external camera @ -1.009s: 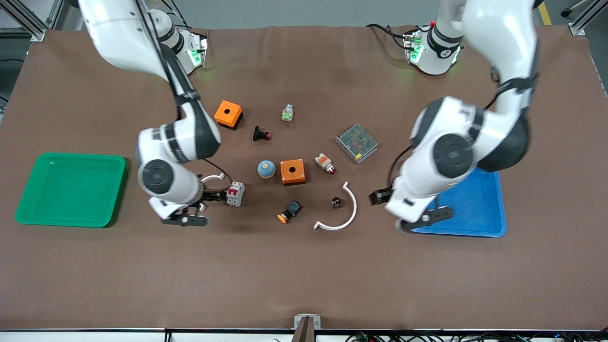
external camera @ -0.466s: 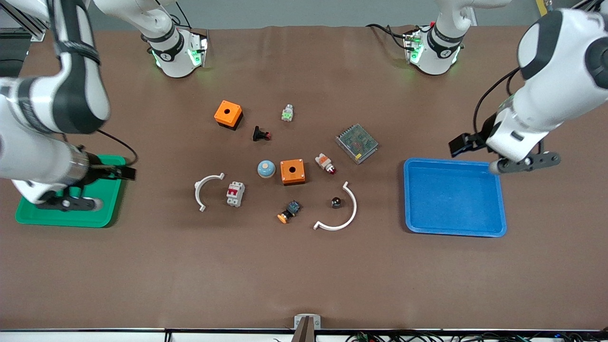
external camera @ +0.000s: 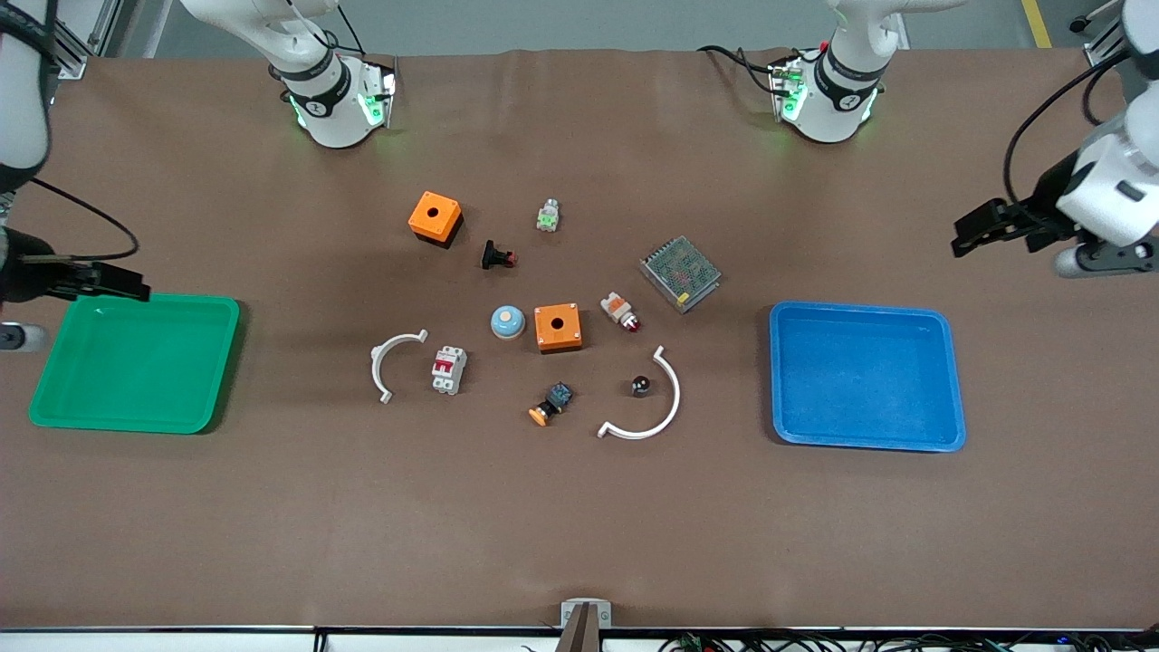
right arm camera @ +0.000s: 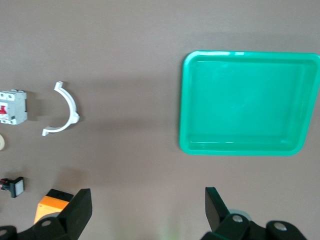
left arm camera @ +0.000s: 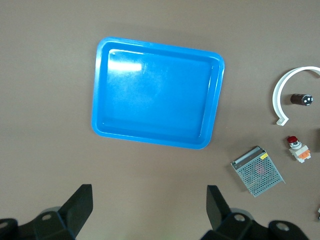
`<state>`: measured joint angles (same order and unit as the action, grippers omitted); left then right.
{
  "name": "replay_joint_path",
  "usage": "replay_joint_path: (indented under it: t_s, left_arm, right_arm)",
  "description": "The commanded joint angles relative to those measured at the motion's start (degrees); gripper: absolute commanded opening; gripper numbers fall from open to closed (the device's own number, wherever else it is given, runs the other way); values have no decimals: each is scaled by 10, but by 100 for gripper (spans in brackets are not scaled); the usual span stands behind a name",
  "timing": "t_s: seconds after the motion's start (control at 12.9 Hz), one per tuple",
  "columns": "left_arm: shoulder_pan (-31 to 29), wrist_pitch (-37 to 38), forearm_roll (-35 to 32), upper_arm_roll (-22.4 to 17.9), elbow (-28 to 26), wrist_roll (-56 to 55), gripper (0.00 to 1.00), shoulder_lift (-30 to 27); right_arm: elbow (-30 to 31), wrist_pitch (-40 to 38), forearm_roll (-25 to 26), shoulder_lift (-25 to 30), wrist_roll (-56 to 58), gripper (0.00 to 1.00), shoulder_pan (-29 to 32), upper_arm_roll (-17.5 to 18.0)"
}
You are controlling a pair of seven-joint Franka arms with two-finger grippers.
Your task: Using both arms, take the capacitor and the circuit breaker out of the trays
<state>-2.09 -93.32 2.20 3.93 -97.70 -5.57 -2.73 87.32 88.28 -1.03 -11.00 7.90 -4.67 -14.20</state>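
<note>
The breaker (external camera: 449, 370), a white-grey block with a red toggle, lies on the table beside a small white arc (external camera: 391, 362); it also shows in the right wrist view (right arm camera: 12, 106). The capacitor (external camera: 641, 386), a tiny dark cylinder, lies inside a larger white arc (external camera: 654, 407); it also shows in the left wrist view (left arm camera: 301, 99). My right gripper (external camera: 122, 286) (right arm camera: 148, 207) is open and empty, up over the table at the green tray's (external camera: 136, 362) edge. My left gripper (external camera: 982, 234) (left arm camera: 150, 205) is open and empty, up over bare table beside the blue tray (external camera: 865, 376).
Two orange boxes (external camera: 435, 217) (external camera: 557, 327), a black push-button (external camera: 496, 256), a green-faced part (external camera: 547, 216), a blue dome (external camera: 507, 321), a white-and-orange part (external camera: 620, 311), a mesh power supply (external camera: 680, 272) and a blue button with orange cap (external camera: 550, 405) lie mid-table.
Both arms have pulled up and away from the middle: the right gripper from the breaker toward the green tray, the left from near the capacitor past the blue tray. Breaker and capacitor have not moved.
</note>
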Motion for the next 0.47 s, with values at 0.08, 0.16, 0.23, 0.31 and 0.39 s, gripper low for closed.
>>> replay_joint_path:
  t_s: [0.08, 0.16, 0.23, 0.31, 0.39]
  left_arm:
    - [1, 20, 8, 2, 68, 5, 100, 21]
    - [2, 20, 4, 2, 86, 6, 100, 28]
    - [3, 20, 3, 3, 91, 6, 100, 31]
    - [3, 20, 1, 4, 92, 7, 100, 30]
    - [3, 20, -2, 5, 92, 9, 100, 31]
  right_arm:
    - [1, 2, 2, 0, 6, 100, 5, 8]
    - [0, 1, 2, 0, 4, 100, 4, 8]
    - [-5, -2, 0, 0, 8, 100, 3, 9]
    - [-18, -4, -1, -1, 8, 100, 3, 10]
    - [-39, -5, -4, -1, 7, 100, 1, 10]
